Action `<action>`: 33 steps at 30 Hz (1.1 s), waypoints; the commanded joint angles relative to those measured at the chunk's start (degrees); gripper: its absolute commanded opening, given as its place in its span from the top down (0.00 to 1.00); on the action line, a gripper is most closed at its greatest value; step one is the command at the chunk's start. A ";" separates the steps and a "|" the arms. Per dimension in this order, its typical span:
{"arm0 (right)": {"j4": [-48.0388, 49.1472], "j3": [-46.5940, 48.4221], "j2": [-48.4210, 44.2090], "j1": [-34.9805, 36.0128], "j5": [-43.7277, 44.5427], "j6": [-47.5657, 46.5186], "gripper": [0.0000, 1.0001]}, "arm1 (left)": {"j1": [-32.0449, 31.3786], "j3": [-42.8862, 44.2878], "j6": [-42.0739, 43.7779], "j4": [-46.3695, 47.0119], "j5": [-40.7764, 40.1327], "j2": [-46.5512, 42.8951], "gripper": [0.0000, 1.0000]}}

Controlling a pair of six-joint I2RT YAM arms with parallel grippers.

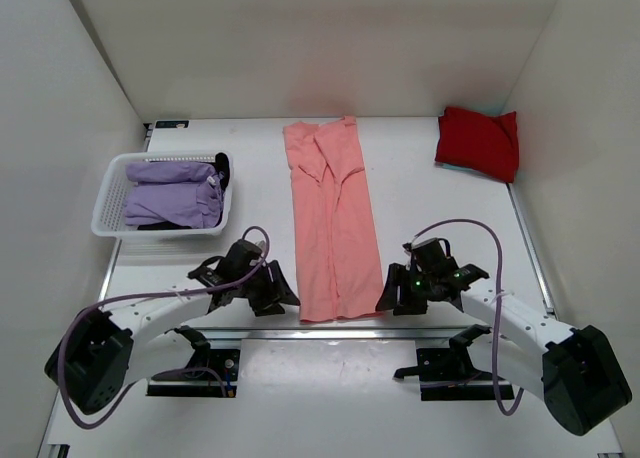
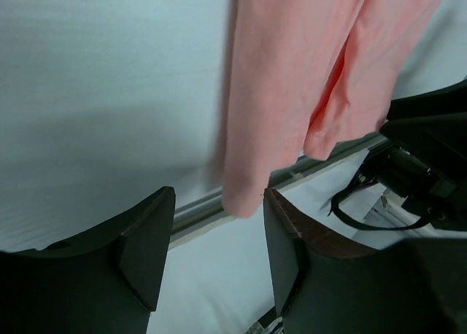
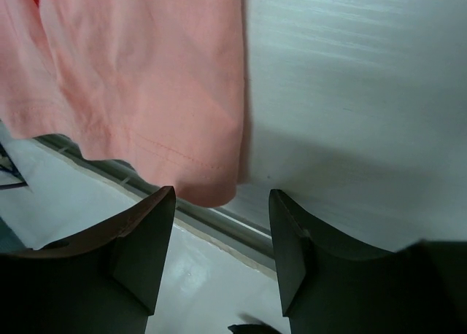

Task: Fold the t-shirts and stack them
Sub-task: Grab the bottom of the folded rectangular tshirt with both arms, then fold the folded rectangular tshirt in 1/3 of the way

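The salmon-pink t-shirt (image 1: 331, 228) lies as a long narrow folded strip down the middle of the table, hem at the near edge. My left gripper (image 1: 284, 299) is open just left of the hem's near-left corner; that corner (image 2: 244, 195) shows between its fingers. My right gripper (image 1: 384, 302) is open just right of the near-right corner, and the hem corner (image 3: 211, 192) hangs at the table lip between its fingers. A folded red t-shirt (image 1: 478, 142) lies at the far right. Lavender-purple t-shirts (image 1: 175, 193) sit in the basket.
A white lattice basket (image 1: 108, 200) stands at the left, with a dark item at its right end. White walls close in on both sides and the back. A metal rail (image 1: 330, 331) runs along the table's near edge.
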 commanded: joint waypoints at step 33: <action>-17.27 46.75 36.59 -10.71 -14.03 -22.91 1.00 | 14.62 41.37 12.79 -13.66 5.29 30.38 1.00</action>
